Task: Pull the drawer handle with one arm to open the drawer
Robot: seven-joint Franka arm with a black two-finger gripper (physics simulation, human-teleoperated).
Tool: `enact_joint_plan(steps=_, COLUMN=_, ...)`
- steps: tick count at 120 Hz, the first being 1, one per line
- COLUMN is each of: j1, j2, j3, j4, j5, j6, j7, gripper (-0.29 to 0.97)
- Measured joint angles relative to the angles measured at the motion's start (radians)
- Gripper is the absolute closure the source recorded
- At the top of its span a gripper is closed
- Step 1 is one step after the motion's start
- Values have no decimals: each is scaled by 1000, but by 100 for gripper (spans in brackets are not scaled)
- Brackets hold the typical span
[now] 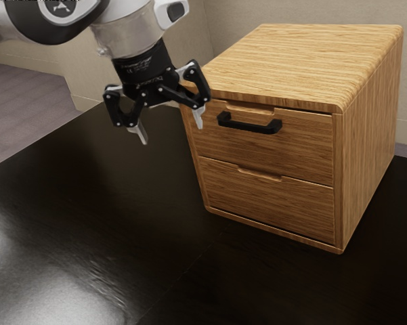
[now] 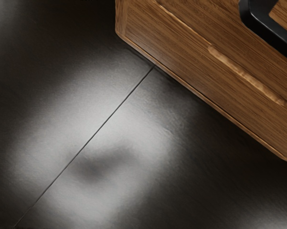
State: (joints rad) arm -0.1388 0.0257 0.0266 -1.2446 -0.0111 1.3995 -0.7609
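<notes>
This looks like a plain furnished room, a home or an office rather than a workshop (the render offers little more to go on). Bare beige walls (image 1: 271,12) meet a greyish-purple carpeted floor (image 1: 20,108). A two-drawer wooden cabinet (image 1: 305,61), household furniture by its look, stands on a glossy dark table (image 1: 88,237).

Drawer cabinet (image 1: 305,61) on dark table (image 1: 88,237)

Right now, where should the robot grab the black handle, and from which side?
Grip the black handle at the middle of its bar, coming straight at the top drawer front-on, fingers above and below. The bar lies level and stands off the wood, leaving a gap.
</notes>
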Motion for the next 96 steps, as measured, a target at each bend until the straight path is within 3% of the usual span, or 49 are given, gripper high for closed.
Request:
enact_joint_plan(steps=20, j1=3, j2=8, j3=-11, j4=-11, j5=16, j6=68, j7=-208, gripper=0)
enact_joint_plan(steps=41, j1=-53, j2=30, j3=-15, j4=-15, j5=20, j6=161, j7=-359, gripper=0)
enact_joint_plan(steps=96, j1=-41, j2=64, j3=-9, j4=-36, j5=17, j6=267, j7=-599, gripper=9)
